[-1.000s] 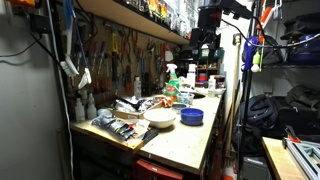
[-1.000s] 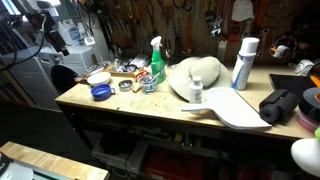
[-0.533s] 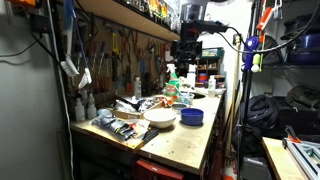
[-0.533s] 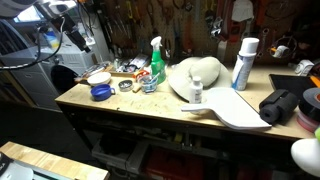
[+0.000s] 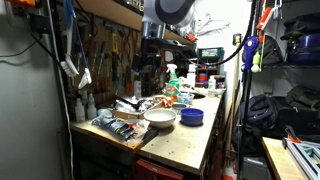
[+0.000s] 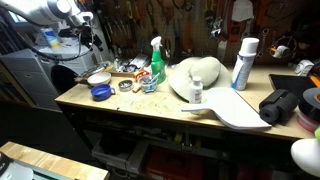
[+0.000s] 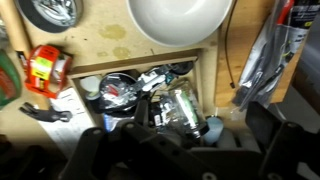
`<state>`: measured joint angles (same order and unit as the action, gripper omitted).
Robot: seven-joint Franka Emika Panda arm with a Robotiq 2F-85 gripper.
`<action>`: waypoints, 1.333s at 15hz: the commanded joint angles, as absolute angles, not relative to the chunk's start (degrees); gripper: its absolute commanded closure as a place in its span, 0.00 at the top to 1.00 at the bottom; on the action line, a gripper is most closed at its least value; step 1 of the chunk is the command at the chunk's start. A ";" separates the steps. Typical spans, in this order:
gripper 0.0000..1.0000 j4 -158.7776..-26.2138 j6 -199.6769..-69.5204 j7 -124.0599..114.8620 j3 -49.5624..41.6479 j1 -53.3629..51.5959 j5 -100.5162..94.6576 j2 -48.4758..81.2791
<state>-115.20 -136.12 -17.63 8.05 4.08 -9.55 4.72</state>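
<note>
Cramped workshop, tools (image 5: 118, 50) hung along the wall, scuffed wooden desk (image 5: 190, 140) crowded with bottles and bowls. Over its cluttered end, hand (image 7: 178, 140) open, fingers spread, gripping nothing. In the wrist view, white bowl (image 7: 180, 20) at twelve o'clock from the hand (partly cropped), well apart, a heap of clutter (image 7: 140, 90) between.

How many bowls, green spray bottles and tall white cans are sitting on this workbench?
Bowls: 2 (white bowl, blue bowl)
Green spray bottle: 1
Tall white can: 1
Total: 4
</note>
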 commanded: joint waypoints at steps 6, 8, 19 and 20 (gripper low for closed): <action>1.00 -109.86 -137.55 -10.73 5.48 -0.45 -2.92 11.68; 1.00 -109.71 -136.26 -11.01 5.56 -1.77 -2.93 13.26; 0.27 -107.28 -136.18 -12.11 3.53 -4.38 -2.06 21.57; 0.26 -106.59 -136.11 -11.48 3.51 -4.26 -1.59 22.59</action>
<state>-108.68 -136.22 -11.65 4.57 -3.72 -3.17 19.59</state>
